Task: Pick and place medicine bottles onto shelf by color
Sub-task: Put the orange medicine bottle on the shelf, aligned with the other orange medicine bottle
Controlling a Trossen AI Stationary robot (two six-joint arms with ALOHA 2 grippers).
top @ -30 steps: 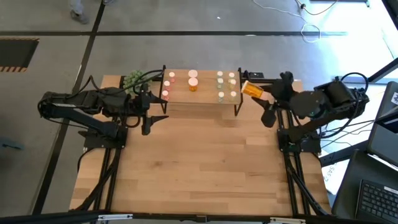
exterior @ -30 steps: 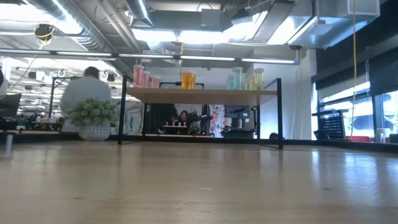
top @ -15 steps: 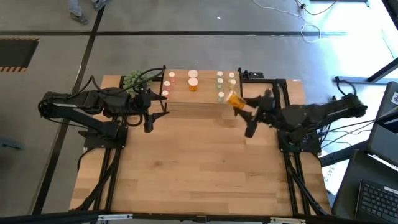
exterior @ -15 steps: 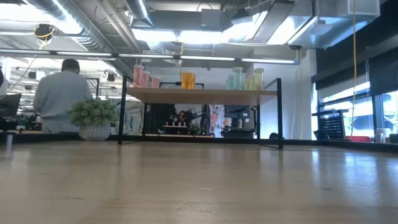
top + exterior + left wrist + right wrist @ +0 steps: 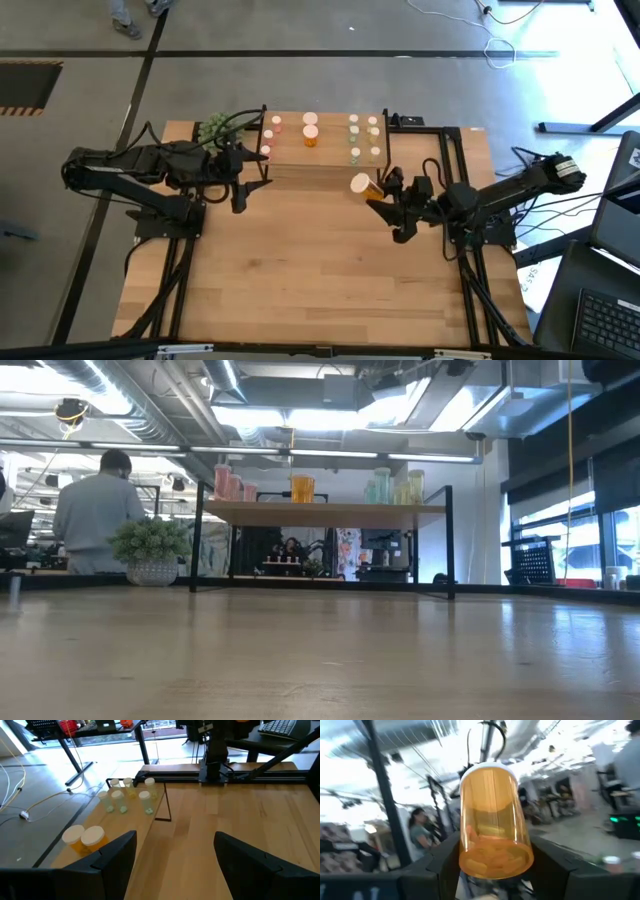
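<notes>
My right gripper (image 5: 383, 192) is shut on a big orange medicine bottle (image 5: 366, 186) with a white cap. It hangs over the table just in front of the right end of the shelf (image 5: 322, 158). The shelf (image 5: 325, 513) carries pink bottles (image 5: 231, 484) on its left, orange bottles (image 5: 302, 488) in the middle and pale green bottles (image 5: 394, 487) on its right, all standing on their bases. My left gripper (image 5: 242, 178) waits open at the shelf's left end, nothing between its fingers. The left wrist view shows the green bottles (image 5: 125, 799) and the orange bottles (image 5: 83, 838) on the board. My right gripper pinches the orange bottle between its two fingers (image 5: 439, 864), on the lower body next to its base (image 5: 470, 854). The fingers come from the table's right and slant upward, lying along the bottle. The bottle is lifted clear, its white cap (image 5: 485, 767) pointing away from the wrist.
A spiky green potted plant (image 5: 212, 128) stands at the shelf's left end, close to my left gripper. A black metal frame (image 5: 428, 128) lies at the table's far right. Bare wood stretches from the shelf to the near edge. A person (image 5: 95, 510) stands beyond the table.
My right gripper has come down from beside the shelf's right end, moving toward the table's near edge and its left, to a spot in front of the shelf. It has tipped upward and rolled on the way, still shut on the orange bottle. The person beyond the table has shifted.
</notes>
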